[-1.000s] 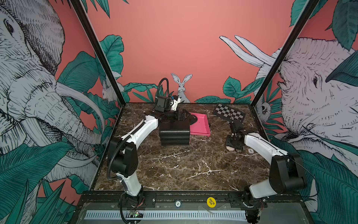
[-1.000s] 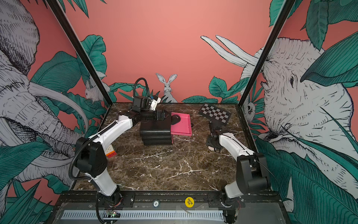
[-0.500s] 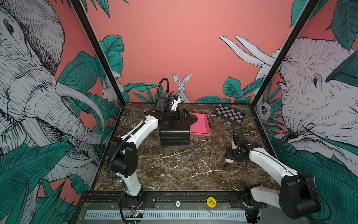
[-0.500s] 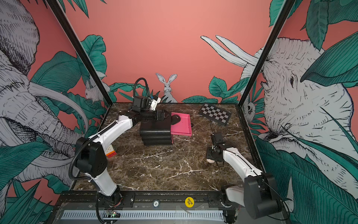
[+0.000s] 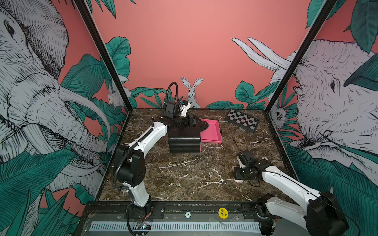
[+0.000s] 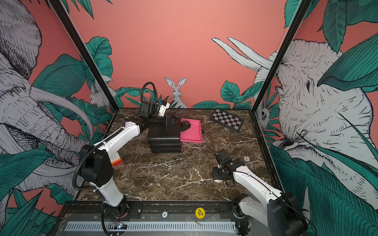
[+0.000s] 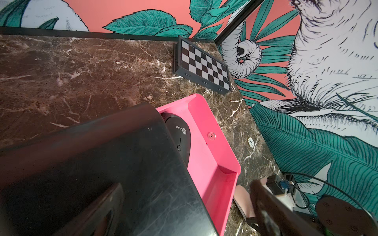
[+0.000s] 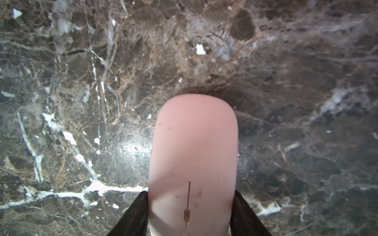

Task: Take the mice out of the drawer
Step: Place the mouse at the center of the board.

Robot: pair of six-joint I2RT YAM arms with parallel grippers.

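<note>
Pink-cream mouse [image 8: 193, 155], judged light, rigid and slick, is clamped by its long sides in the right gripper [image 8: 190, 196] at the marble tabletop [image 8: 81, 81]; the jaws of the left gripper [image 5: 193, 122] are spread over the drawer cabinet [image 5: 184, 140].

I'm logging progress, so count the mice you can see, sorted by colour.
Black mouse, in the pink drawer: 1
Pale pink mouse, between the right gripper's jaws: 1
Total: 2
</note>
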